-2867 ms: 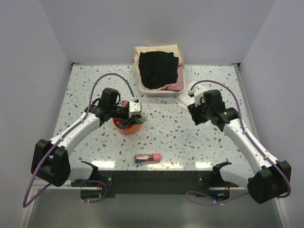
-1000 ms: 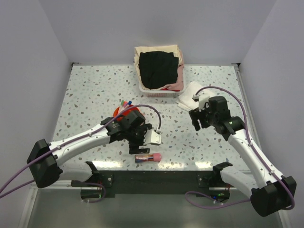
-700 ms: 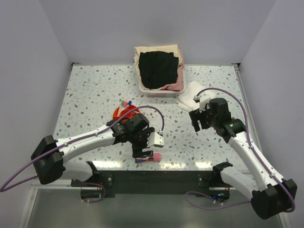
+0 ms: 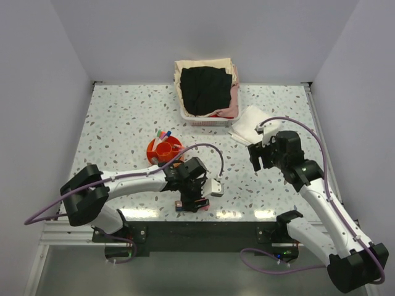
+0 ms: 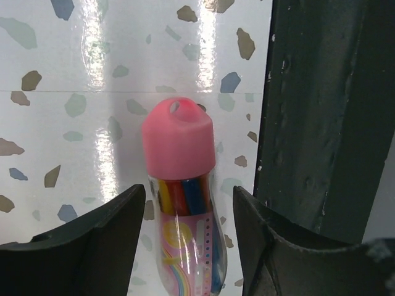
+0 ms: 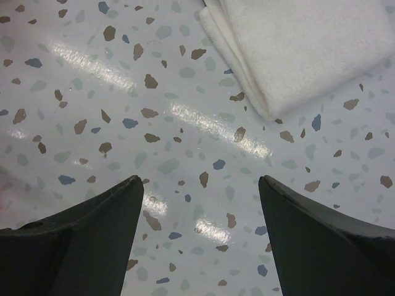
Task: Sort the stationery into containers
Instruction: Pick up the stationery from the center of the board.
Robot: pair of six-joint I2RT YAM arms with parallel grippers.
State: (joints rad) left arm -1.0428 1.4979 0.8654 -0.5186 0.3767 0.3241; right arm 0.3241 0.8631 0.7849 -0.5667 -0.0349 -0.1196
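A clear tube with a pink cap (image 5: 179, 145), holding coloured sticks, lies on the speckled table near the front edge; in the top view only its two ends show under the arm. My left gripper (image 5: 188, 237) is open with a finger on each side of the tube, not touching it; in the top view the left gripper (image 4: 192, 203) is right over the tube. The round orange tray (image 4: 162, 149) stands behind it with coloured-capped pens sticking out. My right gripper (image 6: 200, 231) is open and empty above bare table; from above the right gripper (image 4: 258, 158) is right of centre.
A folded white cloth (image 4: 249, 123) lies at the back right, also in the right wrist view (image 6: 302, 43). A white basket of dark and pink clothes (image 4: 206, 91) stands at the back centre. The table's dark front edge (image 5: 327, 111) runs right beside the tube.
My left arm has swung from the orange tray to the front edge and come down over the pink-capped tube. My right arm has drawn back slightly.
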